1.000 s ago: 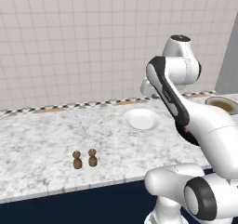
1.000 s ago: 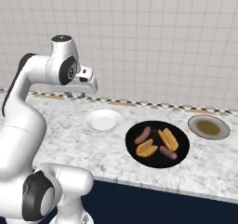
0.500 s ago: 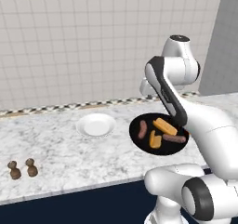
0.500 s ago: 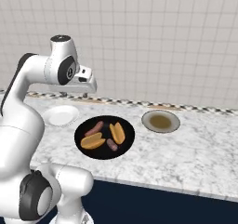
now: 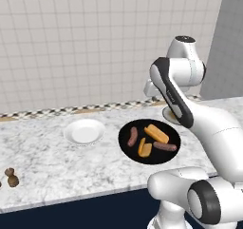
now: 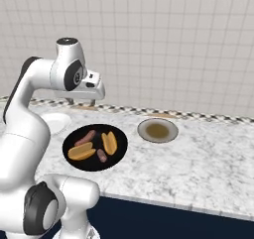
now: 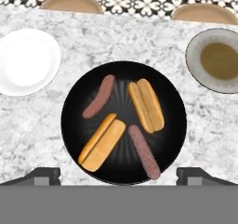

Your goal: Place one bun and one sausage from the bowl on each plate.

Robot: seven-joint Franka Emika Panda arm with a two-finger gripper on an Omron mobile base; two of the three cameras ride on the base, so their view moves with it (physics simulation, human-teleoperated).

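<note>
The gripper point(image 7: 119, 174) hangs high above the black bowl point(image 7: 74, 125), jaws wide apart and empty. Both buns and sausages lie inside; nothing seems plated yet. Next: descend onto one bun point(image 7: 101, 142).

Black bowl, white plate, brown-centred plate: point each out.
black bowl point(image 7: 74, 110), hand view, bare inner floor at its left.
white plate point(image 7: 29, 61), hand view, centre.
brown-centred plate point(image 7: 196, 67), hand view, pale rim.

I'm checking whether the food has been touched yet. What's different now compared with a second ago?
The base drove along the counter, so the whole view shifted; the black bowl now lies under the hand. The fingers have spread wide. Buns and sausages stay in the bowl, white plate and brown plate bare.
</note>
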